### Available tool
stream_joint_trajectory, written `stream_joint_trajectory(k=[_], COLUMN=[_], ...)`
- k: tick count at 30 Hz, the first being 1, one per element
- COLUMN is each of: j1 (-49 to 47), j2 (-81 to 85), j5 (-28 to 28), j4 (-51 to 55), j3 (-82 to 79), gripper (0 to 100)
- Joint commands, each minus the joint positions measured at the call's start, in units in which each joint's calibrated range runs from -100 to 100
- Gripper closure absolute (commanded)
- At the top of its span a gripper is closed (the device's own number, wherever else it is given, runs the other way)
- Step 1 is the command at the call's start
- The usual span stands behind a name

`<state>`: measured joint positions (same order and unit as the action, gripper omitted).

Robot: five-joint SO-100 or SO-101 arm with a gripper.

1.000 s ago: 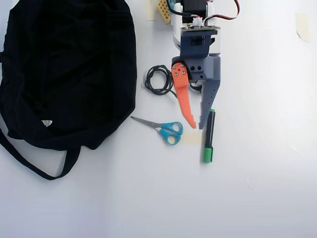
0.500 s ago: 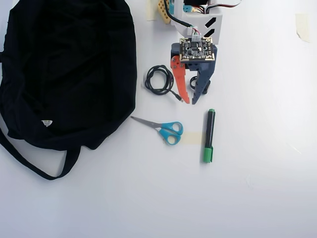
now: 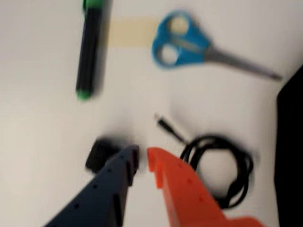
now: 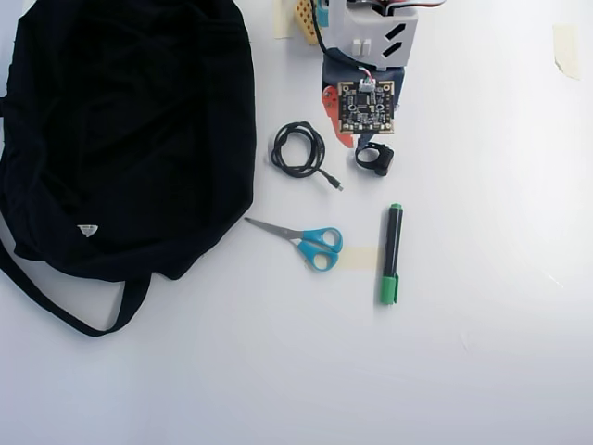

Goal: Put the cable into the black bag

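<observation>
We log the gripper (image 3: 141,158) nearly closed, only a slim gap between its tips, gripping nothing. The cable (image 4: 298,150) lies coiled on the table (image 4: 482,371) between the black bag (image 4: 120,130) and the gripper. In the wrist view the cable (image 3: 220,170) lies just right of the orange finger (image 3: 177,182), plug end pointing toward the marker; we judge the next move needs a sideways shift over the coil.

One cable (image 4: 298,149), bag (image 4: 120,130), scissors (image 4: 310,242), marker (image 4: 390,254), ring (image 4: 374,158).
</observation>
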<state>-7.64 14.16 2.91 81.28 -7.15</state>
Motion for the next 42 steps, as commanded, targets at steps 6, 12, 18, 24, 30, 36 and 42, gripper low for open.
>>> stream_joint_trajectory(k=[6,12,18,24,30,36,42], j1=[-0.66,-1.03,-0.59,-0.51,0.46,1.43,3.38], j2=[2.53,2.36,1.36,1.36,2.03,2.28,1.36], j5=[-0.39,-5.11,-8.04,-11.61,-12.76,-14.13,-14.18], j4=[6.66,6.66,11.83,14.67,15.19,15.02,14.41], j3=[2.39,1.85,1.76,1.67,-3.18,-7.22,-8.12], gripper=[98,98,98,97,96,84,79])
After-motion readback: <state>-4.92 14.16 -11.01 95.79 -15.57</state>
